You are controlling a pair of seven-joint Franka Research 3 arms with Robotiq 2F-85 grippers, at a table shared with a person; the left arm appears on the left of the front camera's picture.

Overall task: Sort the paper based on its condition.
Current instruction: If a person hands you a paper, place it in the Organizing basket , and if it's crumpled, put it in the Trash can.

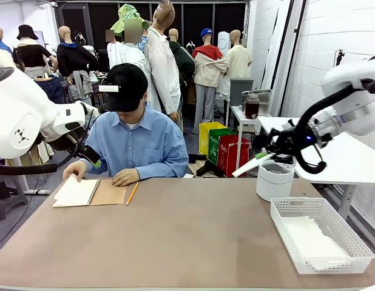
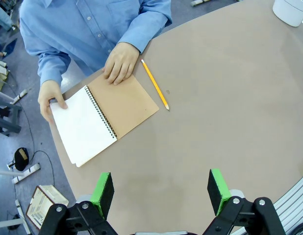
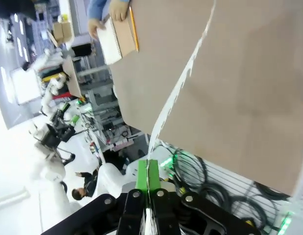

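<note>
The right gripper (image 1: 267, 156) is clamped on a sheet of paper (image 1: 253, 164), held up near the table's (image 1: 175, 242) right edge. The left gripper (image 2: 161, 188) hangs wide open over bare tabletop, notebook (image 2: 105, 117) well apart.

Two glossy white robot arms with rounded, bulbous housings. The left arm (image 1: 20, 115) at the left of the front view carries a small black mark on its shell and a black cable looping beneath it. The right arm (image 1: 351, 103) at the upper right has black cabling running along it and a small blue light. Each gripper is matte black with visible screws and bright green finger pads (image 2: 102, 188). The person (image 1: 130, 136) at upper centre wears a black cap and a light blue button-up shirt with long sleeves.
</note>
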